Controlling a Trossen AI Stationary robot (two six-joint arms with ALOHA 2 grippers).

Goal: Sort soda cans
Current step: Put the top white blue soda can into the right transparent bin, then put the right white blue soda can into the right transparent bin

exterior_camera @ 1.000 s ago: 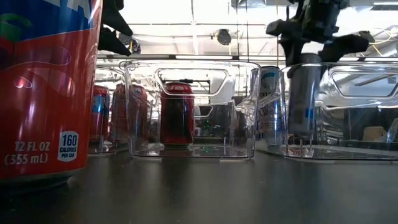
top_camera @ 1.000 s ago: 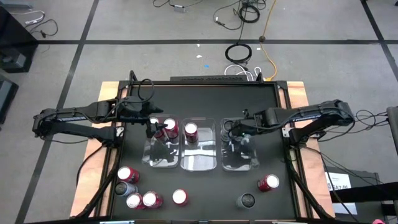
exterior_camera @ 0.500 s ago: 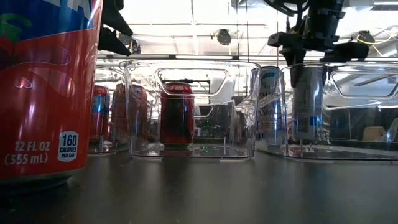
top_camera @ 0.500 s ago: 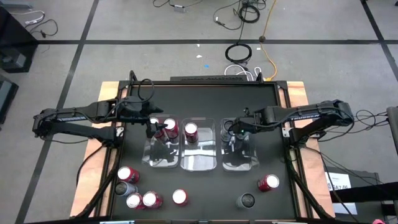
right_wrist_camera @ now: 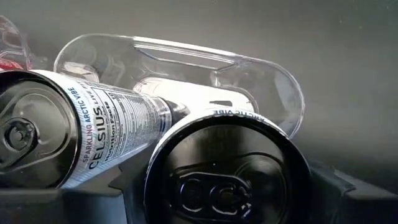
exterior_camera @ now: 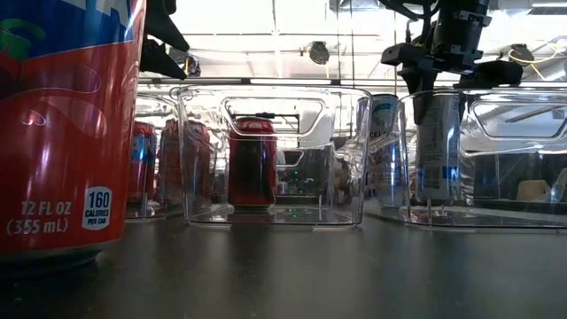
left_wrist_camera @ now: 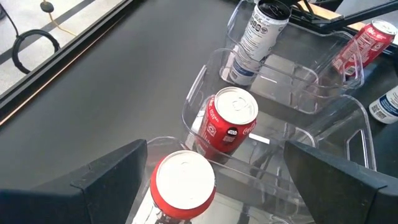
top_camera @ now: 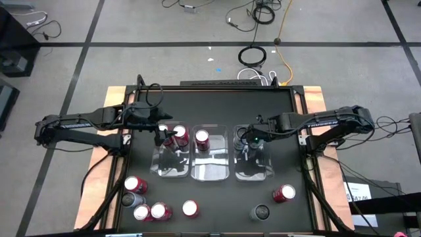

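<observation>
My right gripper (exterior_camera: 443,71) hangs over the right clear bin (top_camera: 253,161), shut on a silver can (exterior_camera: 438,146) that stands inside it. A second silver can (exterior_camera: 384,151) stands on its base beside it in that bin. My left gripper (left_wrist_camera: 214,149) is open above the left bin (top_camera: 172,158). Its fingers are well above a red can's silver top (left_wrist_camera: 183,180) without touching it. Another red can (left_wrist_camera: 227,121) stands in the middle bin (top_camera: 209,158). My right gripper pinches the silver can at its top end (right_wrist_camera: 227,174), one finger (exterior_camera: 415,80) on each side of the rim. The fingers come from above, pointing down. The can is upright below them, with its base (exterior_camera: 437,197) down at the bin's floor.
Loose cans stand near the table's near edge: red ones (top_camera: 135,184) (top_camera: 160,211) (top_camera: 190,209) (top_camera: 284,193) and dark ones (top_camera: 131,199) (top_camera: 262,212). One red can (exterior_camera: 66,124) fills the low view's left side. Bare dark tabletop (top_camera: 217,108) lies beyond the bins.
My right gripper has moved a little toward the table's left and down. It brought the silver can lower into the right bin, where the can now stands upright. For the last half second it has held still.
</observation>
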